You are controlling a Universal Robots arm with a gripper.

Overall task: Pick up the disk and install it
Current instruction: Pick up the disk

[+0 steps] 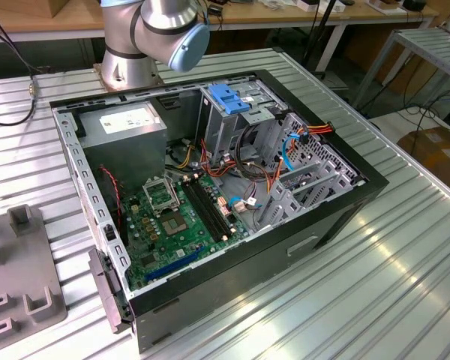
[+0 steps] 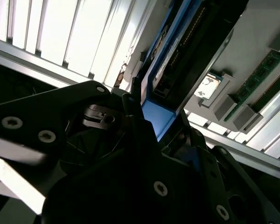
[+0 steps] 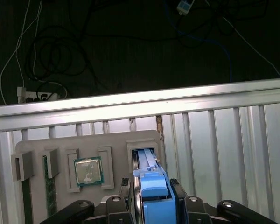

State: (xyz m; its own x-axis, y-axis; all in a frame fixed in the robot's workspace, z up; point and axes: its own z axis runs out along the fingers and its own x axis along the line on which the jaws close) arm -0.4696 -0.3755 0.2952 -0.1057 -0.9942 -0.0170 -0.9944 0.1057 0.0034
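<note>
The disk (image 3: 145,158) stands on edge in a slot of a grey fixture plate (image 3: 116,140), its blue bracket (image 3: 154,189) towards me. My gripper (image 3: 153,192) sits over that bracket, with a black finger tight against each side, shut on it. In the second wrist view the disk (image 2: 177,56) runs away from the gripper (image 2: 154,128), and its blue bracket end (image 2: 156,116) is clamped between the dark fingers. In the exterior view, the open computer case (image 1: 345,210) lies on the ribbed metal table, with a metal drive cage (image 1: 232,120) at its far side.
A processor chip (image 3: 87,170) and a memory stick (image 3: 49,184) lie in other pockets of the fixture plate. Beyond the plate's far side is the table edge (image 3: 140,105), then dark floor with cables. The case holds a grey power-supply box (image 1: 127,124), a motherboard (image 1: 172,217) and loose wires.
</note>
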